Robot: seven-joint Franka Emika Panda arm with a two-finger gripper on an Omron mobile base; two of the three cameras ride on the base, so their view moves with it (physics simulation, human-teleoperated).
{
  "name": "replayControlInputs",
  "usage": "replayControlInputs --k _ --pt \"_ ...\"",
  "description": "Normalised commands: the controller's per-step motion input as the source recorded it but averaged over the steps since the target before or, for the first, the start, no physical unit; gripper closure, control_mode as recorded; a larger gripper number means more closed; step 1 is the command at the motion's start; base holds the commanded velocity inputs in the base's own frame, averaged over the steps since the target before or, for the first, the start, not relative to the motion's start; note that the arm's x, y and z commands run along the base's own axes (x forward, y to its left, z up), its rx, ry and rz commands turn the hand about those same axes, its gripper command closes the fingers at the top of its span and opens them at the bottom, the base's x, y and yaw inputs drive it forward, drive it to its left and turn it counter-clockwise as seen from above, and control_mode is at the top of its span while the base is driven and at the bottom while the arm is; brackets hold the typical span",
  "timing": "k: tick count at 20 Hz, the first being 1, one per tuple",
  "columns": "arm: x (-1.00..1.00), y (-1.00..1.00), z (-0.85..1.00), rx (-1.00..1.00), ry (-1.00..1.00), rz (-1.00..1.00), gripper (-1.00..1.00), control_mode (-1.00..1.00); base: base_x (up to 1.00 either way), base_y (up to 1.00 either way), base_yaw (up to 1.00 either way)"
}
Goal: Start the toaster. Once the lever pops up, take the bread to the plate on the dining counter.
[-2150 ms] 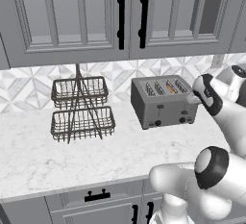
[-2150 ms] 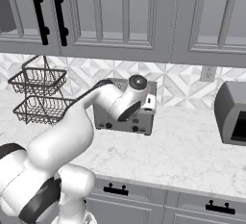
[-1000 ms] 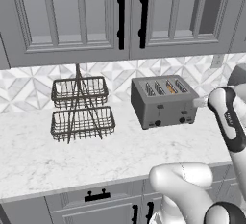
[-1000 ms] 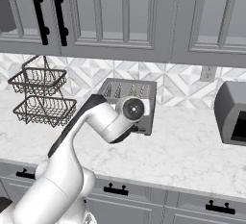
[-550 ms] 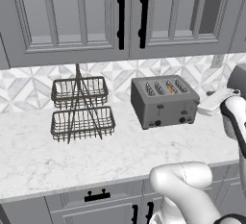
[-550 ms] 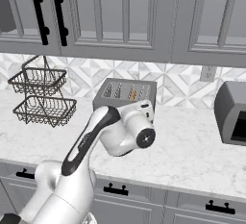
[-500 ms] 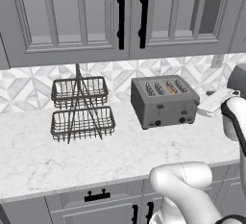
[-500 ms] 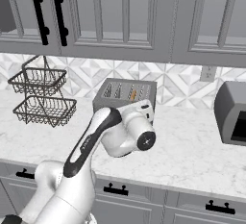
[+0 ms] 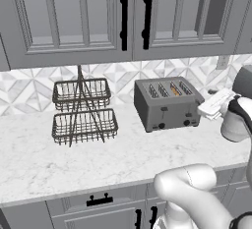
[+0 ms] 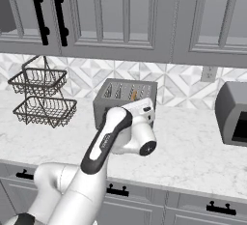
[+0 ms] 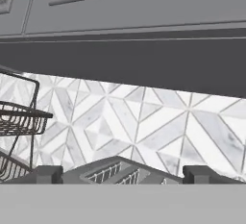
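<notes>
One boxy grey metal four-slot toaster (image 9: 167, 103) stands on the white marble desk (image 9: 59, 154) against the patterned backsplash, small dark knobs low on its front. One tan slice of bread (image 9: 175, 91) with an orange-brown edge sits down in a slot toward the toaster's right end; from the right base view it shows as a thin orange sliver (image 10: 133, 94). No other slice visible in the remaining slots.

Handling, as I judge it: toaster rigid and heavy enough to stay put under a downward push on a lever; I cannot make out the lever itself. Bread light, stiff-crusted but crushable, mostly sunk in the slot. Best hold looks like a gentle pinch on the top edge across its thin faces, then lift straight up.

The gripper (image 11: 120, 174) hovers at the toaster's right end, aimed across its top toward the wall; two dark fingertips (image 11: 45, 174) stand wide apart, nothing between them.

Count otherwise: one two-tier black wire basket stand (image 9: 83, 112) left of the toaster, one grey appliance (image 10: 232, 114) far right.
</notes>
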Motion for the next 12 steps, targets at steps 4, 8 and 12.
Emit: replayControlInputs --k 4,8,12 --pt "0.38 0.00 0.01 0.24 0.09 -0.09 -1.00 -1.00 0.00 0.00 0.00" --pt "0.26 0.00 -0.02 0.27 0.12 -0.08 -1.00 -1.00 0.00 0.00 0.00" --pt "0.36 0.00 -0.09 0.19 0.11 -0.04 -1.00 -1.00 0.00 0.00 0.00"
